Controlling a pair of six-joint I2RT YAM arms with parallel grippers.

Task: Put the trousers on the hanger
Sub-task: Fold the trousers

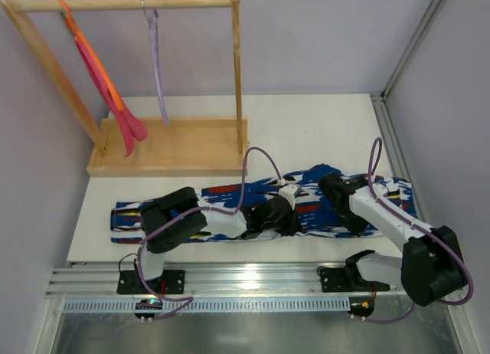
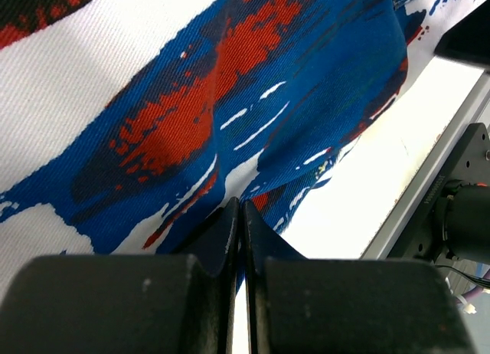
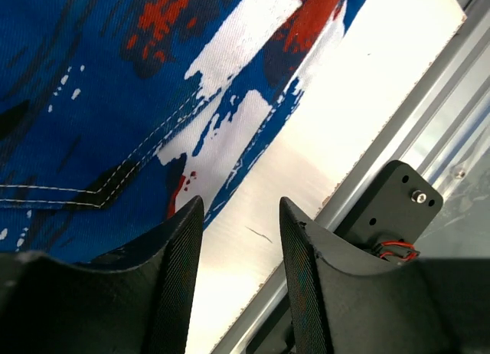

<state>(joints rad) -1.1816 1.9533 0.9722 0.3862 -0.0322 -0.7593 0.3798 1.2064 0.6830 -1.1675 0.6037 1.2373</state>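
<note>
At closed left jaws, trousers [image 2: 191, 101] (perhaps pinched)

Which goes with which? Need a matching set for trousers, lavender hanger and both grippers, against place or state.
Column A
1. trousers
2. lavender hanger
3. left gripper
4. right gripper

Column B
a. open, above a fabric edge
b. hanging from the wooden rack
c. shut, pinching fabric
d. lying flat on the table

Pairs: 1-d, 2-b, 3-c, 4-a
</note>
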